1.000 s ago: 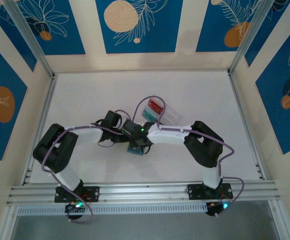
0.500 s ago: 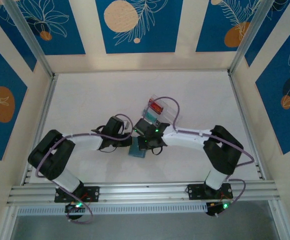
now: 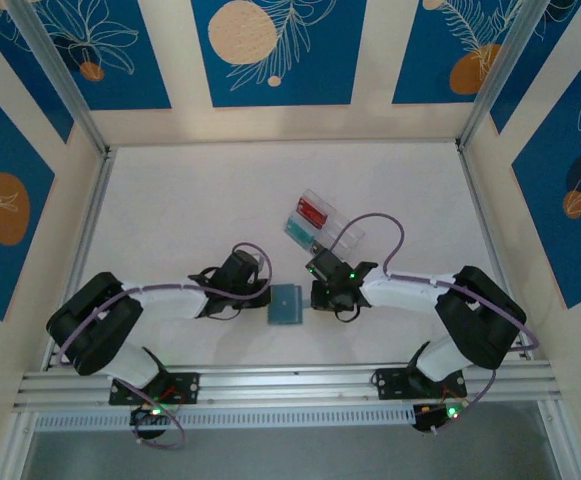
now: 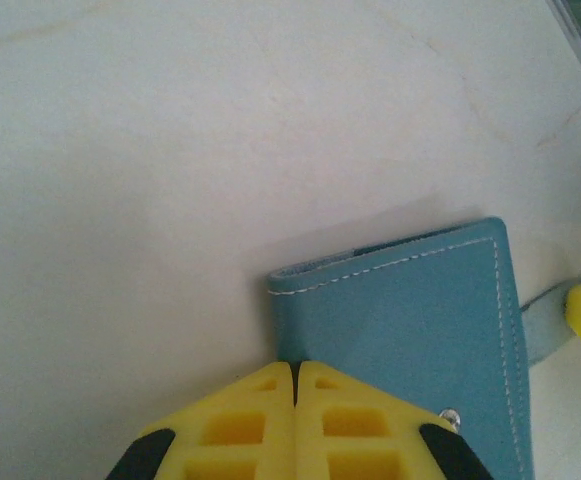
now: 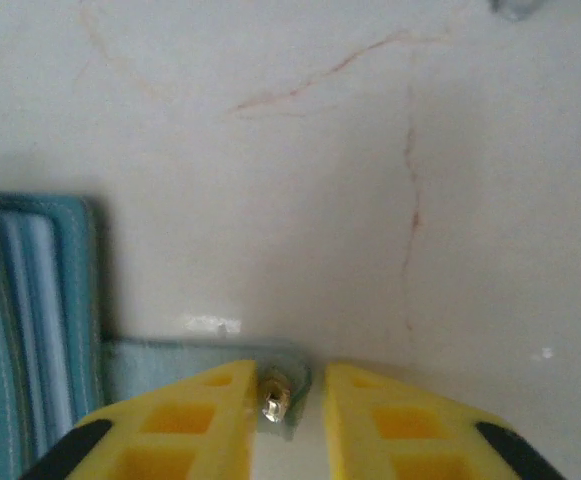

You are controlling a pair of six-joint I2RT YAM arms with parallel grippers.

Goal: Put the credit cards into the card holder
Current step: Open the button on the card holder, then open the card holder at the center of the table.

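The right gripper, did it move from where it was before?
Yes. The right gripper has slid rightward. Earlier it was by the left end of the clear tray; now it sits below the tray's middle, a little nearer the table's near edge.

Robot lab test cell: white surface [image 3: 190,210] boxed by aluminium profile frame [image 3: 63,85], blue leaf-print backdrop panels [image 3: 270,70], left arm [image 3: 165,298] and right arm [image 3: 410,290] bolted to front rail [image 3: 290,383].

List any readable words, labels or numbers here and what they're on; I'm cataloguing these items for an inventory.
None can be read.
The red card in the clear tray is too small to read.
The card holder shows stitching, no lettering.
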